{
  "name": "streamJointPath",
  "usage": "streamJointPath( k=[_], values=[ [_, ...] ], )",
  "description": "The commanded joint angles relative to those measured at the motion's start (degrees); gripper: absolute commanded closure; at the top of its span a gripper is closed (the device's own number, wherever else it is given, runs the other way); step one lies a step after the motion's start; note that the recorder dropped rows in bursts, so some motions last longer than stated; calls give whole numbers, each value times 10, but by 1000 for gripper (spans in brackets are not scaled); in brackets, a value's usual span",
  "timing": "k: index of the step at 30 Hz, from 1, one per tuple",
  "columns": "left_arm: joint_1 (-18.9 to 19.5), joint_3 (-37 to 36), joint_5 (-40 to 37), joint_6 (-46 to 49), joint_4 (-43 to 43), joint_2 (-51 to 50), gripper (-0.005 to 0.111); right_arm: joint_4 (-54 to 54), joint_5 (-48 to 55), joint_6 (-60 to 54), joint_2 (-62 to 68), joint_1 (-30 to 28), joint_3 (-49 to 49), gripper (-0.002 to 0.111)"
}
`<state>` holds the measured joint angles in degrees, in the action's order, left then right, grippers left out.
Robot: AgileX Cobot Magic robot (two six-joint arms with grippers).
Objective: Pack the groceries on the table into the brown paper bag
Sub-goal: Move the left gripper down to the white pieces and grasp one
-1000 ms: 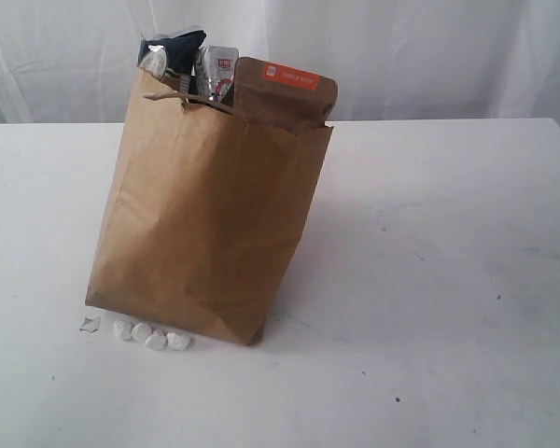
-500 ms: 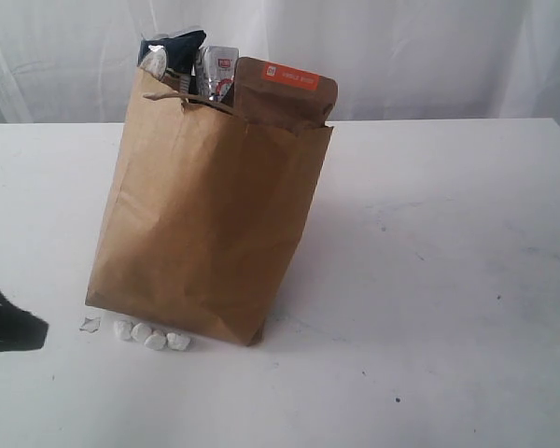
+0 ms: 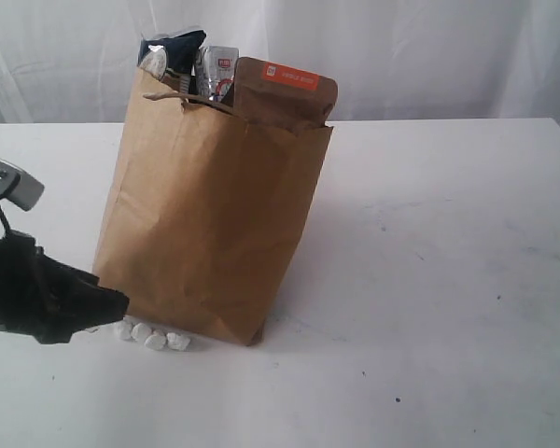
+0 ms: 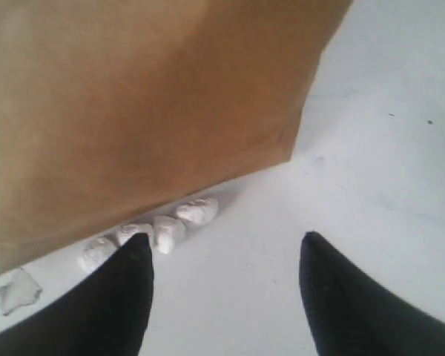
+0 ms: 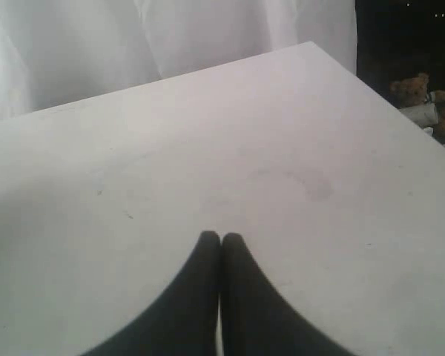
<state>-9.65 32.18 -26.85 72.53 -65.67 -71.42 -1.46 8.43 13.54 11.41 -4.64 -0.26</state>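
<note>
The tall brown paper bag (image 3: 210, 215) stands on the white table (image 3: 429, 280) with groceries poking out of its top: the orange-labelled brown pouch (image 3: 285, 91), a dark packet (image 3: 173, 47) and a clear packet with a red label (image 3: 217, 70). The bag's creased side (image 4: 148, 96) fills the upper left of the left wrist view. My left gripper (image 3: 112, 306) is low at the bag's front left corner, open and empty (image 4: 222, 241), beside the small white pebble-like bits (image 4: 159, 228). My right gripper (image 5: 221, 237) is shut over bare tabletop, out of the exterior view. No groceries lie on the table.
White pebble-like bits (image 3: 154, 336) lie in a row against the bag's front base, with a flat scrap (image 4: 15, 289) near them. A white curtain (image 3: 420, 56) hangs behind the table. The table's far corner edge (image 5: 334, 55) shows in the right wrist view, with dark clutter beyond.
My left arm has come in from the left edge and moved toward the bag's front left corner, now covering the scrap by the pebbles. The bag has not moved.
</note>
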Motion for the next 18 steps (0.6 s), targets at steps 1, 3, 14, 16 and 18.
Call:
streamJointPath(
  k=[1,3,14,16,18],
  values=[
    [-3,-3,-42,3,-15,-33,45,-1,-3,3,1,2,3,108],
    [-3,-3,-17,3,-22,-54,45,-1,-3,3,1,2,3,108],
    [-5,10,26,20,-49,-152,45,-1,-3,3,1,2,3,108],
    [-10,15,41,30,-62,-169,45,-1,-3,3,1,2,3,108],
    [-21,22,72,61,-70,-189,45,-1,-3,3,1,2,3,108]
  ],
)
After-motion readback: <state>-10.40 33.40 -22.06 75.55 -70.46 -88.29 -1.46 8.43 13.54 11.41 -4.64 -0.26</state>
